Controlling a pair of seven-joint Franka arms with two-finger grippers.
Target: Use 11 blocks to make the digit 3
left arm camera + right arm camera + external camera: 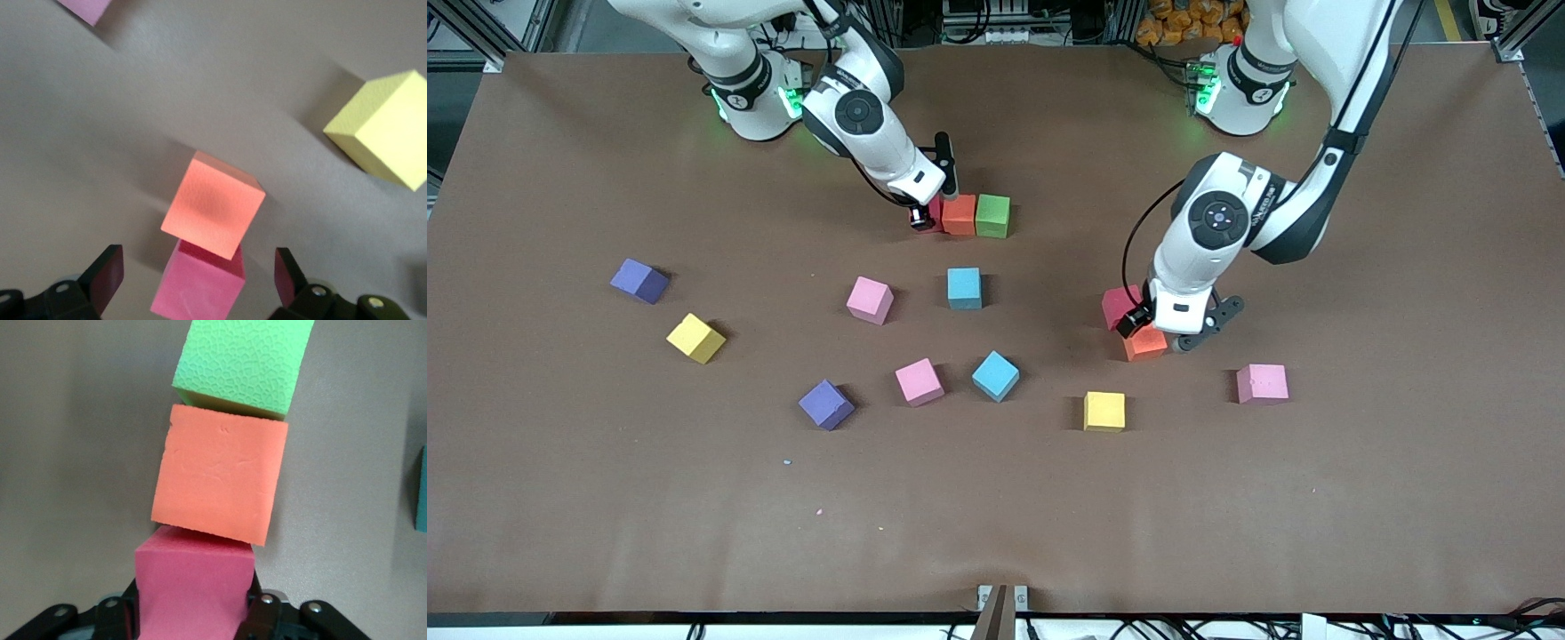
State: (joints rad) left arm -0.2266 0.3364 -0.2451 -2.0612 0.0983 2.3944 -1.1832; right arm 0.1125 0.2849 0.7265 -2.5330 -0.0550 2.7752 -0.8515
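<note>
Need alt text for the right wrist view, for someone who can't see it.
The right gripper has its fingers on either side of a red block at one end of a touching row: red, then an orange block, then a green block. They rest on the brown table, with a blue block's edge at the frame's border.

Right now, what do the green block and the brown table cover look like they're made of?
Green block: likely foam, matte; its face shows a fine cell-like pebbled texture and no shine.
Table cover: seems a thin brown sheet, paper or felt, matte; faint creases show, exact material unclear.
</note>
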